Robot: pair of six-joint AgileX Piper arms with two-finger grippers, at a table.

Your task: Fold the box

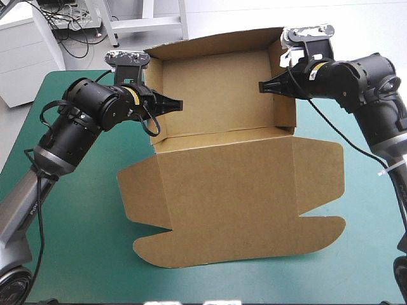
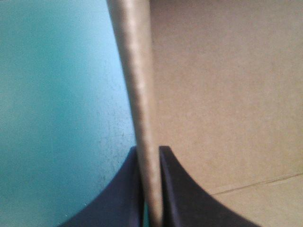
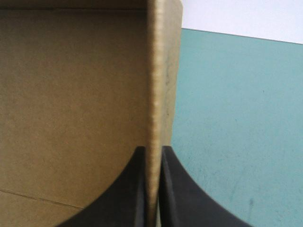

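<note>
Logged box (image 1: pixel 216 89) held up over teal-green cover (image 1: pixel 76 241), ctr to far part of table. Noted open tray w/ walls raised, lid (image 1: pixel 235 197) open toward near edge, rounded flaps at its near corners. Found left gripper (image 1: pixel 176 104) reaching in from left over left wall (image 1: pixel 156 95), and right gripper (image 1: pixel 262 86) reaching in from right over right wall (image 1: pixel 287 76). Saw tips facing each other across tray. Couldn't judge jaws from high view alone; read each gripper only as one dark point at wall's top.

Settled that w/ wrist views. In left wrist view, saw black fingers (image 2: pixel 184 208) all but together, pinching left wall btwn them. Saw that wall edge-on as a pale strip running ahead of gripper, w/ tray's brown inside on one side and bare cover on the other. In right wrist view, found same thing mirrored: fingers nearly meeting, clamped on right wall, brown inside on one side, cover on the other. Made out wall's far end ahead of gripper and an edge of table past it. Picked up a faint crease line in board close to each gripper.

Got nothing on lid, flaps or overall layout from wrist views; took those from high view only. Took grip detail from wrist views only.
</note>
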